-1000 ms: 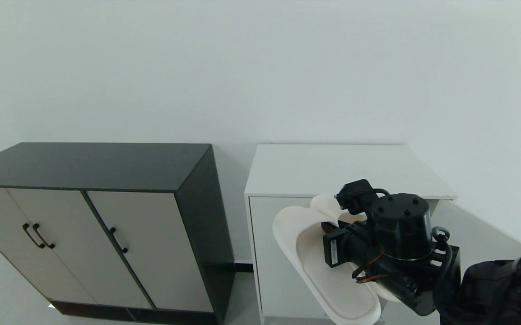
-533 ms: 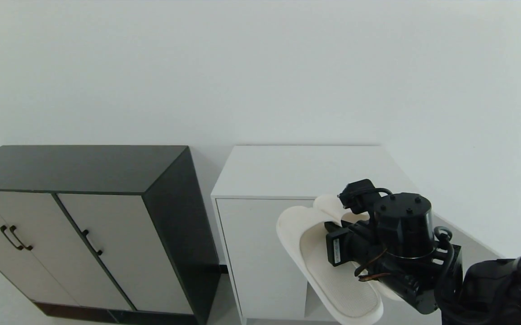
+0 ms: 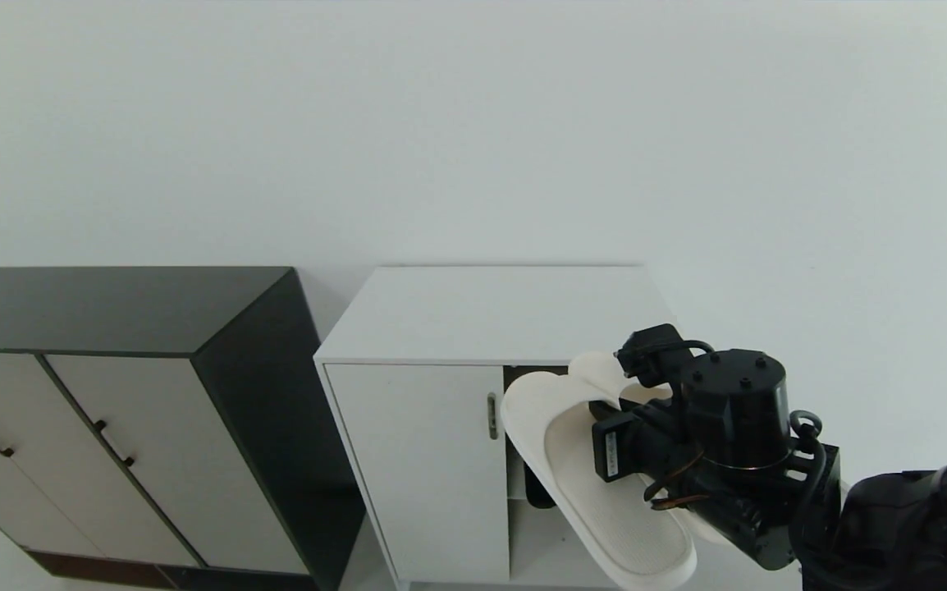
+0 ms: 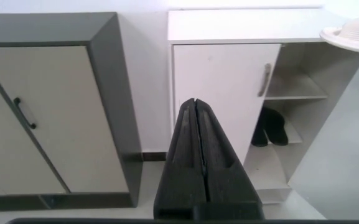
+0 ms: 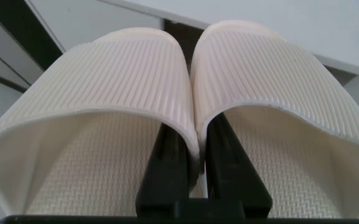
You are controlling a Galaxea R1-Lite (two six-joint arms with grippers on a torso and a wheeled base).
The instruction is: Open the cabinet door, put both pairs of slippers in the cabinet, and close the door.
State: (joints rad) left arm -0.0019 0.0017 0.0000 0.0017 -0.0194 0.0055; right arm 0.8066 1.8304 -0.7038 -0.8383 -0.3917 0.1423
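A plain white wall (image 3: 473,123) stands behind; the pair of cream slippers (image 3: 605,501) hangs at the near right, before the open right half of the white cabinet (image 3: 490,312), the right claw (image 5: 196,143) grasping their inner edges; a dark pair (image 4: 271,127) stands inside, low down; the left claw (image 4: 195,109) is clenched and empty; a black cabinet (image 3: 112,304) stands left.
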